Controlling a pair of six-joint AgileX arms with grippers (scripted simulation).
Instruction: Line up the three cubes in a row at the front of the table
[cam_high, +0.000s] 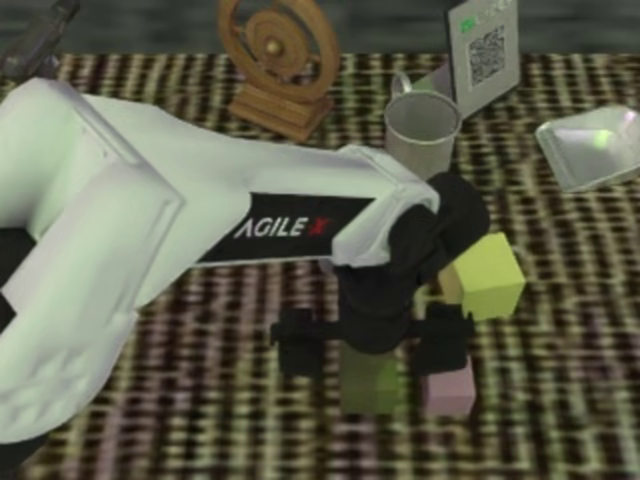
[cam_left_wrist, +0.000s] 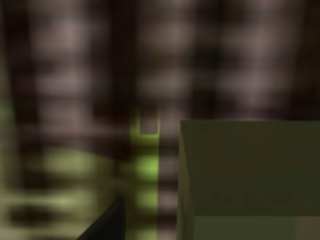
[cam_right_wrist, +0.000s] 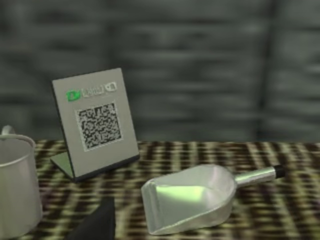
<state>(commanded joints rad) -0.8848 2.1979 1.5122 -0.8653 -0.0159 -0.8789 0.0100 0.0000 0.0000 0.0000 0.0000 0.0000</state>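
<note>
The dull olive-green cube (cam_high: 372, 385) stands on the table (cam_high: 200, 400) near its front edge and fills the right of the left wrist view (cam_left_wrist: 250, 180). My left gripper (cam_high: 370, 345) hangs straight over it, open, with a dark finger (cam_high: 298, 340) on either side. The small pale pink cube (cam_high: 448, 390) sits just right of the olive one. The bright yellow-green cube (cam_high: 490, 275) lies farther back and right, partly behind the wrist. My right gripper (cam_right_wrist: 157, 238) is out of the top view and parked, open, with one dark finger (cam_right_wrist: 100, 222) showing.
Along the back stand a wooden ring ornament (cam_high: 275, 60), a metal cup (cam_high: 422, 125), a QR-code sign (cam_high: 485, 50) and a metal scoop (cam_high: 590, 145). The right wrist view shows the sign (cam_right_wrist: 95, 125), scoop (cam_right_wrist: 190, 200) and cup (cam_right_wrist: 15, 185).
</note>
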